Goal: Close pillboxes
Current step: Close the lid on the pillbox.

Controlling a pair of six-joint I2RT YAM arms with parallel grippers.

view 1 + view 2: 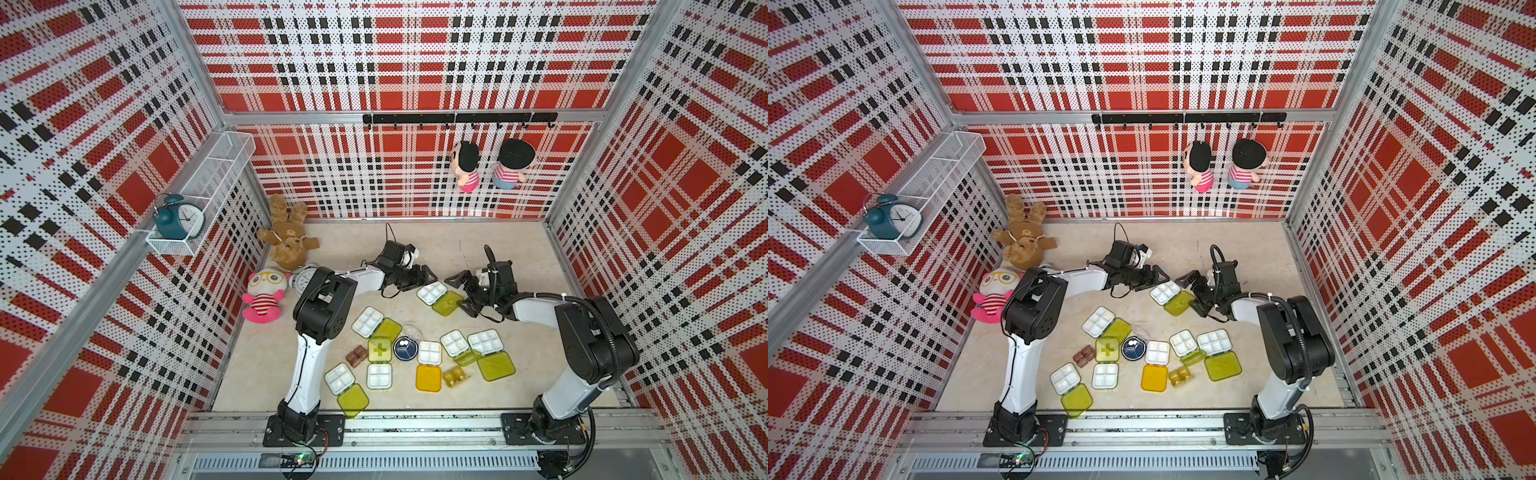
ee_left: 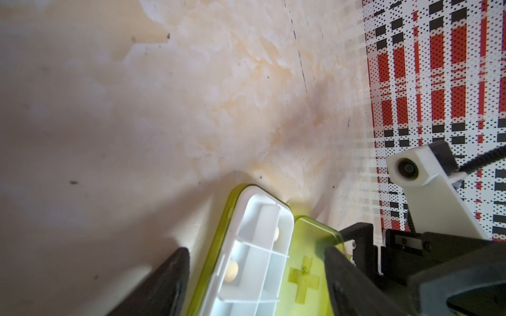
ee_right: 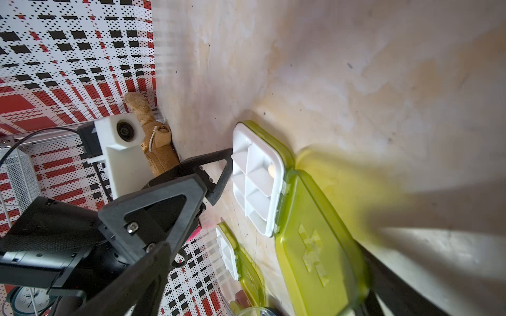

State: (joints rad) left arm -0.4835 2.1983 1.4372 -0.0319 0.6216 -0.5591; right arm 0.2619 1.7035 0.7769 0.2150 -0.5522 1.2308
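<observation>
**Pillboxes (image 1: 379,376) spread over a pale desk (image 1: 515,257)**

Most are seen lying open on the near half of the mottled beige desk, green lids folded flat. One open pillbox (image 1: 432,292) is set apart near the middle, its lid (image 1: 448,302) partly raised off the surface. The left end effector (image 1: 424,277) is held wide at the white tray; the right end effector (image 1: 461,294) is spread wide at the lid. The space is walled by perforated red, black and white plaid panels (image 1: 415,75). A wire shelf (image 1: 208,178) carrying an alarm clock (image 1: 179,217) is fixed to one wall, and two dolls (image 1: 465,166) are hung from a hook rail (image 1: 459,118).
</observation>
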